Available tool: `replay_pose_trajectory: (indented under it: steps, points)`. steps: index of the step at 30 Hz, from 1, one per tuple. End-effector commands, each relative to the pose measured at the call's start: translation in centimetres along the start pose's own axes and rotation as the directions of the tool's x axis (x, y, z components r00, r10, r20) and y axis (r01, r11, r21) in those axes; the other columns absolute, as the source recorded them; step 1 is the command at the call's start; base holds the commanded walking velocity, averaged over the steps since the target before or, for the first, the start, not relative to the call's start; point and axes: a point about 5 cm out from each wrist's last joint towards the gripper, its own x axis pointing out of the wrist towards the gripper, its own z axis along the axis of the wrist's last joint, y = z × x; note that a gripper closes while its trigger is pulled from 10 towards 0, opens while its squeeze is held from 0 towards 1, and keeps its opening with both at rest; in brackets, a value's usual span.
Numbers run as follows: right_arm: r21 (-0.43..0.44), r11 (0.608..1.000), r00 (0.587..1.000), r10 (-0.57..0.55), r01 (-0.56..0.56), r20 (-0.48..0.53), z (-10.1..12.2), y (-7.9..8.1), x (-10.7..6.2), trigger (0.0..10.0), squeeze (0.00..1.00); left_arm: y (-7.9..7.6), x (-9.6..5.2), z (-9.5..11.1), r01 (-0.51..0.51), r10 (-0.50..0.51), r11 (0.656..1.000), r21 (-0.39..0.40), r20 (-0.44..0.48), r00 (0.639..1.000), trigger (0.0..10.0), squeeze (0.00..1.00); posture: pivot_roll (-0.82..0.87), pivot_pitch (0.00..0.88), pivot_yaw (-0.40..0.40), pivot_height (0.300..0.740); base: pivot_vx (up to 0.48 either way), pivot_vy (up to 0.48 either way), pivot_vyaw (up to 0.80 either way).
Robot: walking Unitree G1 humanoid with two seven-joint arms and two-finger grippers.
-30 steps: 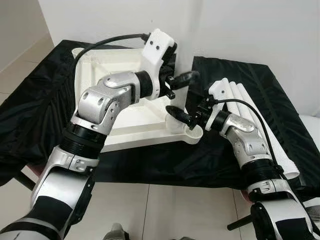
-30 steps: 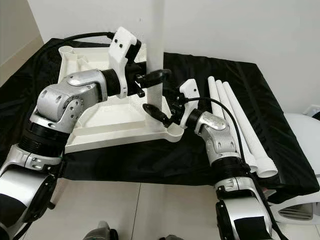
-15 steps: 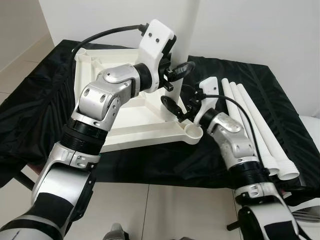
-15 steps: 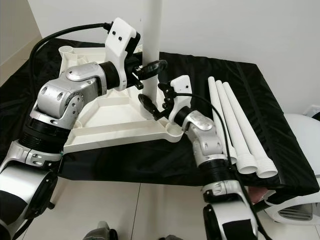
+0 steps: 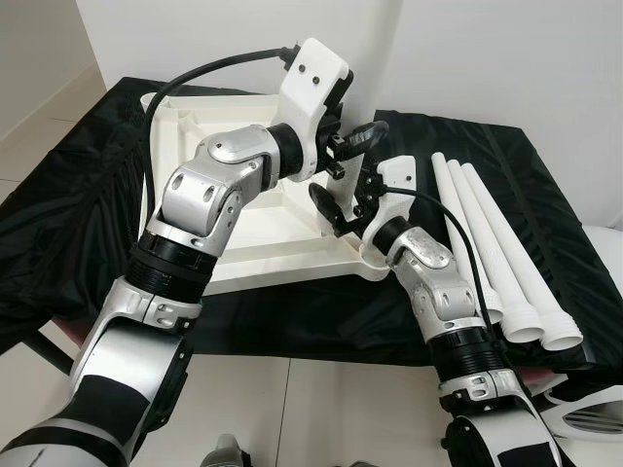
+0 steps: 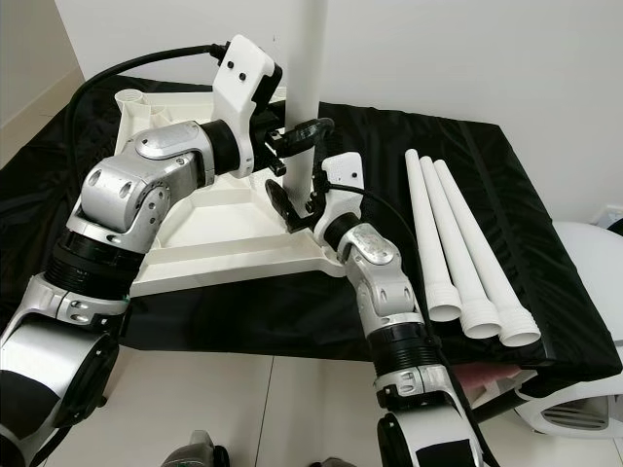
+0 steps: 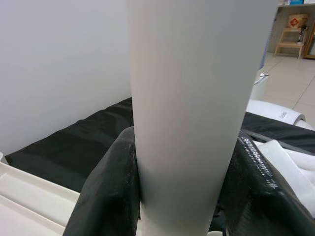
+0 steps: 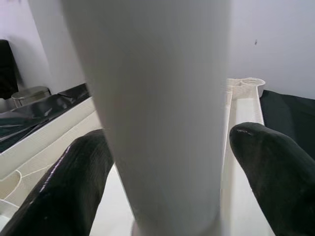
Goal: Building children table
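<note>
The white table top (image 6: 195, 233) lies upside down on a black-covered table. A white table leg (image 6: 310, 78) stands upright at its near right corner. My left gripper (image 6: 310, 134) is shut on the leg, and in the left wrist view its fingers (image 7: 106, 196) press both sides of the leg (image 7: 192, 113). My right gripper (image 6: 297, 204) sits lower on the same leg, just above the table top. Its fingers (image 8: 74, 182) stand open on either side of the leg (image 8: 162, 113), with a gap at one side.
Three spare white legs (image 6: 458, 253) lie side by side on the black cloth (image 6: 506, 156) to the right. A white wall is close behind. Tiled floor (image 6: 243, 409) lies below the table's front edge, and a white object (image 6: 584, 263) stands at the far right.
My right gripper has turned and shifted slightly at the upright leg, and its fingers straddle it. My left gripper still holds the leg, shifted slightly.
</note>
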Motion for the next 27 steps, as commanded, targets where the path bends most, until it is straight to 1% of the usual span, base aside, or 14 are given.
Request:
replay_pose_trajectory:
  steps: [1, 8, 10, 11, 12, 13, 16, 17, 18, 19, 21, 22, 23, 27]
  points:
    - [-0.016, 1.0, 1.0, -0.003, 0.003, 0.011, 0.66, 0.12, 0.21, 10.0, 0.0, -0.02, 0.25, 0.7, -0.015, 0.015, 1.0, 0.024, 0.022, 1.0, 10.0, 0.0, -0.02, 0.0, -0.066, 0.74, 0.0, 0.0, 0.0]
    - [-0.03, 0.999, 1.0, -0.012, 0.013, 0.025, 1.43, -0.1, 0.23, 10.0, 0.0, -0.2, 0.34, 0.6, -0.011, 0.011, 1.0, 0.025, 0.021, 1.0, 10.0, 0.0, -0.02, 0.0, -0.067, 0.74, 0.0, 0.0, 0.0]
    - [-0.04, 0.999, 0.999, -0.02, 0.021, 0.025, 1.55, -0.41, 0.14, 8.4, 0.0, -0.26, 0.36, 0.58, -0.01, 0.009, 1.0, 0.025, 0.024, 1.0, 10.0, 0.0, -0.02, 0.0, -0.067, 0.74, 0.0, 0.0, 0.0]
    - [-0.042, 0.999, 0.999, -0.025, 0.026, 0.023, 1.58, -0.56, 0.09, 4.5, 0.0, -0.3, 0.37, 0.59, -0.008, 0.008, 1.0, 0.027, 0.024, 1.0, 10.0, 0.0, -0.02, 0.0, -0.068, 0.74, 0.0, 0.0, 0.0]
    - [-0.041, 0.999, 0.999, -0.03, 0.03, 0.019, 1.57, -0.65, 0.04, 1.8, 0.0, -0.32, 0.38, 0.6, -0.007, 0.006, 1.0, 0.029, 0.025, 1.0, 10.0, 0.0, -0.02, 0.0, -0.068, 0.74, 0.0, 0.0, 0.0]
    - [-0.038, 0.999, 0.999, -0.036, 0.036, 0.011, 1.52, -0.73, -0.04, 0.9, 0.0, -0.35, 0.39, 0.63, -0.006, 0.006, 0.999, 0.031, 0.026, 1.0, 10.0, 0.0, -0.02, 0.0, -0.068, 0.74, 0.0, 0.0, 0.0]
    - [-0.036, 0.999, 0.999, -0.038, 0.038, 0.008, 1.51, -0.73, -0.06, 0.9, 0.0, -0.35, 0.4, 0.64, -0.007, 0.006, 0.999, 0.032, 0.026, 1.0, 10.0, 0.0, -0.02, 0.0, -0.068, 0.74, 0.0, 0.0, 0.0]
    - [-0.037, 0.999, 0.999, -0.04, 0.041, 0.007, 1.52, -0.74, -0.07, 0.0, 0.0, -0.35, 0.4, 0.65, -0.007, 0.006, 0.999, 0.032, 0.027, 1.0, 10.0, 0.0, -0.02, 0.0, -0.068, 0.74, 0.0, 0.0, 0.0]
    - [-0.037, 0.999, 0.999, -0.04, 0.041, 0.007, 1.52, -0.74, -0.07, 0.0, 0.0, -0.35, 0.4, 0.65, -0.007, 0.006, 0.999, 0.032, 0.027, 1.0, 10.0, 0.0, -0.02, 0.0, -0.068, 0.74, 0.0, 0.0, 0.0]
    - [-0.039, 0.998, 0.999, -0.043, 0.043, 0.005, 1.49, -0.78, -0.12, 1.0, 0.0, -0.33, 0.4, 0.67, -0.007, 0.006, 0.999, 0.033, 0.028, 1.0, 10.0, 0.0, -0.02, 0.0, -0.067, 0.74, 0.0, 0.0, 0.0]
    - [-0.042, 0.998, 0.999, -0.036, 0.036, -0.011, 1.23, -0.78, -0.29, 0.9, 0.0, -0.36, 0.45, 0.79, -0.004, 0.003, 0.999, 0.036, 0.031, 1.0, 10.0, 0.0, -0.02, 0.0, -0.067, 0.74, 0.0, 0.0, 0.0]
    - [-0.041, 0.999, 0.999, -0.027, 0.026, -0.02, 1.1, -0.73, -0.35, 5.6, 0.0, -0.4, 0.47, 0.83, -0.003, 0.002, 0.999, 0.037, 0.032, 0.999, 10.0, 0.0, -0.02, 0.0, -0.067, 0.74, 0.0, 0.0, 0.0]
    - [-0.042, 0.999, 0.999, -0.022, 0.021, -0.025, 1.0, -0.68, -0.38, 10.0, 0.0, -0.44, 0.5, 0.85, -0.001, 0.0, 0.999, 0.038, 0.033, 0.999, 10.0, 0.0, -0.02, 0.0, -0.067, 0.74, 0.0, 0.0, 0.0]
    - [-0.044, 0.999, 0.999, -0.02, 0.019, -0.033, 0.87, -0.62, -0.36, 10.0, 0.0, -0.49, 0.55, 0.88, 0.002, -0.003, 0.999, 0.038, 0.034, 0.999, 10.0, 0.0, -0.02, 0.0, -0.066, 0.74, 0.0, 0.0, 0.0]
